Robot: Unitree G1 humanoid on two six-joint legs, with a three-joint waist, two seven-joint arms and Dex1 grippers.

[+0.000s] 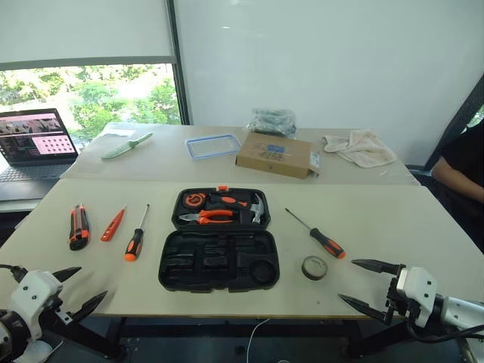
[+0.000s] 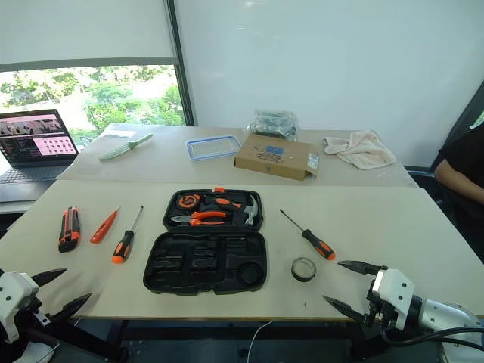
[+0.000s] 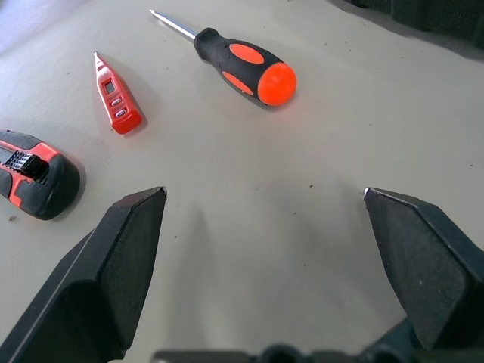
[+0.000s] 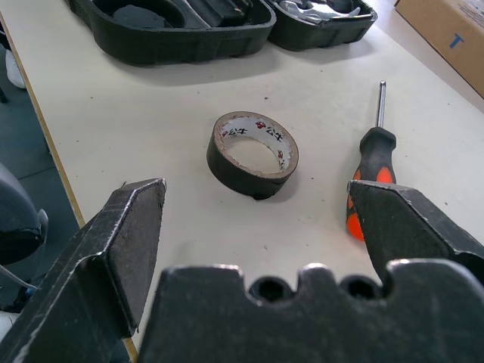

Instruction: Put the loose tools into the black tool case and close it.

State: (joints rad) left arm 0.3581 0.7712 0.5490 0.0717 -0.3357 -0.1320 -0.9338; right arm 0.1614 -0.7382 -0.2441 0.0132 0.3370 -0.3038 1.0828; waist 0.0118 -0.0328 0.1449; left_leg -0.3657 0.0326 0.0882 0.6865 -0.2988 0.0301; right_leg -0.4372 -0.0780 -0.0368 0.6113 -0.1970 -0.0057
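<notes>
Black tool case point(image 1: 219, 261) is seen lying open, flat on the near table point(image 1: 393, 227), lid half away from the robot. The lid half is filled with orange-handled pliers point(image 1: 206, 216), hammer point(image 1: 255, 207) and tape measure point(image 1: 195, 200); the near half's moulded slots are seen bare. Left of the case, well apart from it, three tools are laid side by side: black-and-orange screwdriver point(image 1: 136, 236) nearest the case, then slim orange voltage tester point(image 1: 113, 224), then utility knife point(image 1: 79, 227) farthest out. Right of the case, second black-and-orange screwdriver point(image 1: 318, 235) is laid at a slant, and tape roll point(image 1: 314, 267) is seen lying flat just beside its handle end, between case and right gripper point(image 1: 366, 284). Right gripper is held near the table's front edge, right of the case, jaws spread wide, nothing pinched. Left gripper point(image 1: 79, 287) is held at the front edge, left of the case, jaws likewise spread and empty. Behind the case, on the far table, cardboard box point(image 1: 277, 154), blue-rimmed lid point(image 1: 213, 145), cloth point(image 1: 361, 147) and pale green knife point(image 1: 127, 145) are seen; laptop point(image 1: 34, 144) is far left.
</notes>
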